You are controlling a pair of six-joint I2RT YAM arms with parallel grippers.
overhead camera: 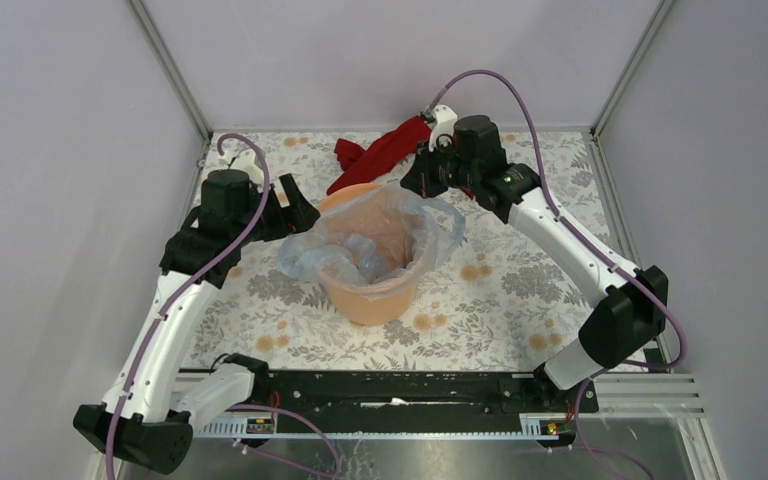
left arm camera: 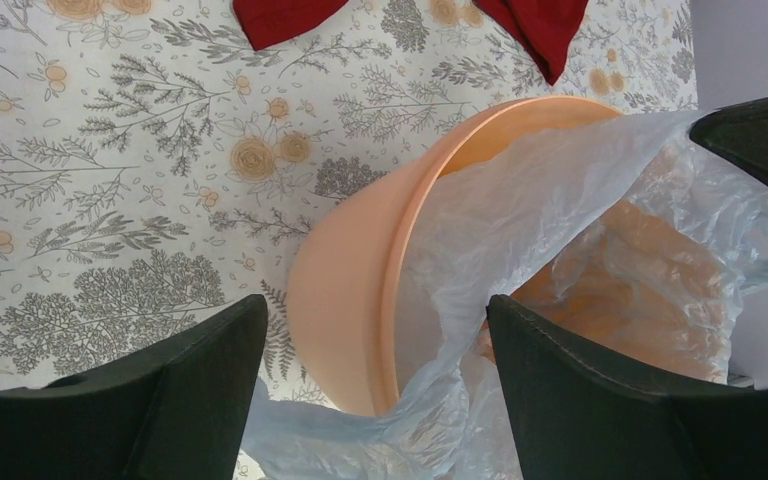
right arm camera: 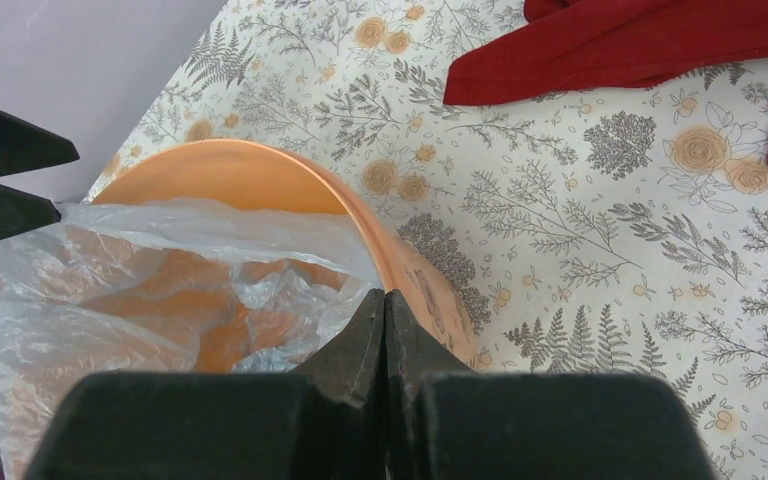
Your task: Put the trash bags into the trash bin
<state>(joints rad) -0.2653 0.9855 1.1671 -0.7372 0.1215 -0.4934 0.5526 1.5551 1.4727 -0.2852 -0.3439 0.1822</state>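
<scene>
Left end effector (left arm camera: 375,308) is spread wide astride the trash bin (overhead camera: 375,300) rim, nothing clamped. Right end effector (right arm camera: 385,297) is clenched shut at the rim; pinched film can't be confirmed. Trash bag (overhead camera: 355,250), thin, wrinkled, translucent pale blue, is draped inside and over the bin, mid-surface (overhead camera: 500,290)

Right hand (right arm camera: 385,302), pressed closed, by the trash bin (right arm camera: 240,168) rim — trash bag (right arm camera: 150,235) draped inside.

Wrinkly translucent film bag (overhead camera: 355,252), smooth matt orange plastic bucket (overhead camera: 372,303), red cloth (overhead camera: 382,150).
</scene>
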